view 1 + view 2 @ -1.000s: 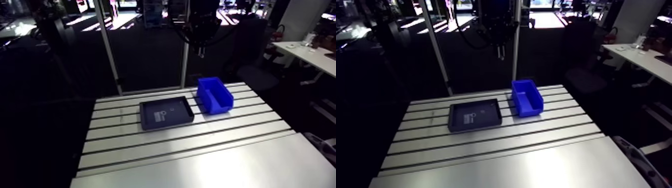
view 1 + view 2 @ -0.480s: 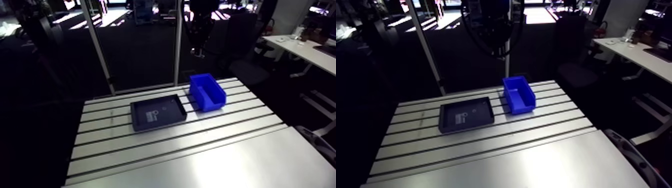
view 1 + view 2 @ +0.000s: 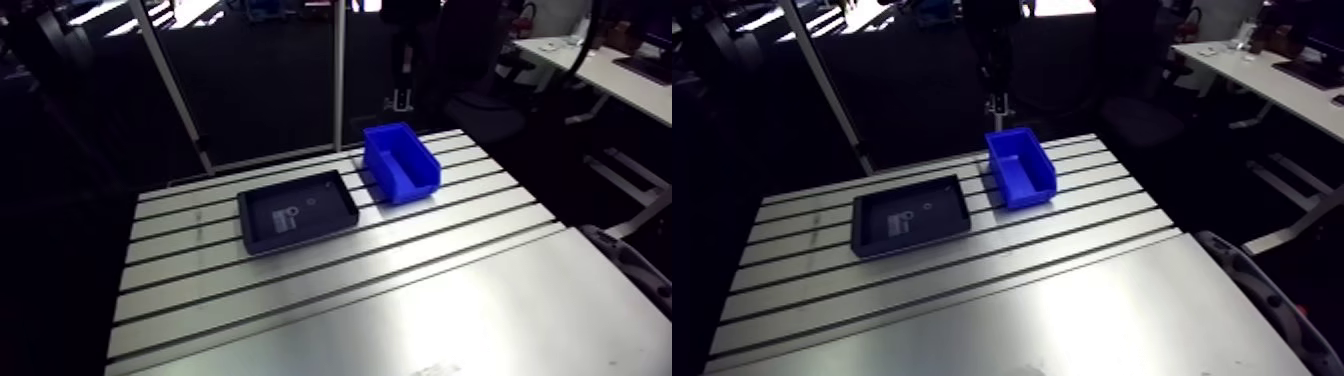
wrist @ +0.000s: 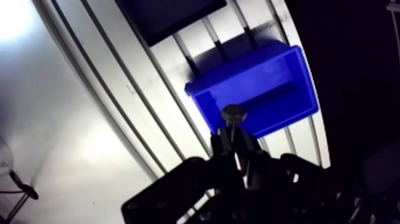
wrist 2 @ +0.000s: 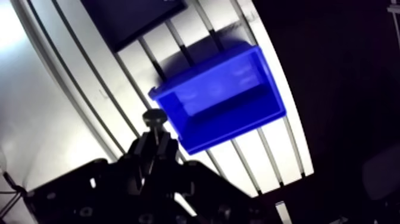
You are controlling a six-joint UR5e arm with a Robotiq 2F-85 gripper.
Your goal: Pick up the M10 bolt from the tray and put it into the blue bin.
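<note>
In the wrist view we see the gripper clamped on the M10 bolt — shank pinched btw. the two fingers, head sticking out ahead of them, up in the air by the rim of the blue bin. The bin sits open on the slotted table, just beside the dark tray. In the arm view the tray's centre-left of the frame, the bin upper right of centre — the gripper's small & dark near the top edge above the bin.

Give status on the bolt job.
Done: the bolt is out of the tray, clamped in the gripper. In hand: it hangs high beside the blue bin, near its edge. Left: centre over the bin and release.
</note>
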